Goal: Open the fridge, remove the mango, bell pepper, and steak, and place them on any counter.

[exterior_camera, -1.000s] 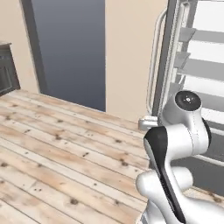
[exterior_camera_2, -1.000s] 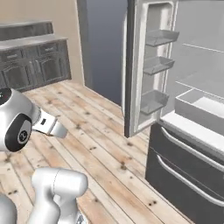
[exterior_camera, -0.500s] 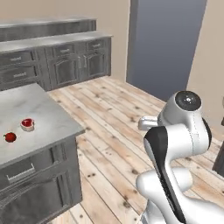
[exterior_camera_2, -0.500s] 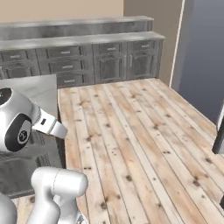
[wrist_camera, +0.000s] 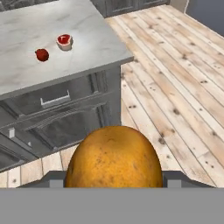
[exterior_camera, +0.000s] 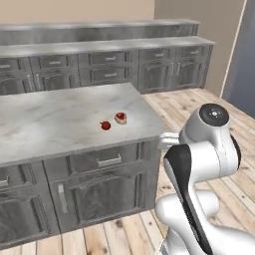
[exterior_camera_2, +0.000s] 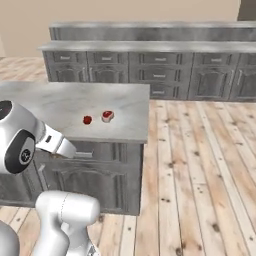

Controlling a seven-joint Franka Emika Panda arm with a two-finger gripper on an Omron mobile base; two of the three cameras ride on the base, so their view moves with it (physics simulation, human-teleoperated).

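An orange-yellow mango [wrist_camera: 113, 158] sits close to the camera in the hand view, with my gripper [wrist_camera: 113, 178] shut on it; the fruit hides the fingertips. It hangs over the wooden floor, in front of the counter's corner. On the light marble counter [wrist_camera: 87, 35] [exterior_camera: 55, 124] [exterior_camera_2: 60, 102] lie a small red bell pepper [wrist_camera: 42, 54] [exterior_camera: 105, 125] [exterior_camera_2: 87, 120] and, just beside it, the steak [wrist_camera: 64, 41] [exterior_camera: 120, 117] [exterior_camera_2: 107, 116], red with a pale edge. The fridge is out of view.
Dark grey drawers [wrist_camera: 54, 103] face me under the counter top. Long two-tier grey wall cabinets [exterior_camera: 109, 60] [exterior_camera_2: 165, 65] run along the back wall. Wooden floor [exterior_camera_2: 200, 165] stretches to the right of the island.
The whole picture has swung from the open fridge across the floor to the island counter, so the base has moved. The mango stays in the grip.
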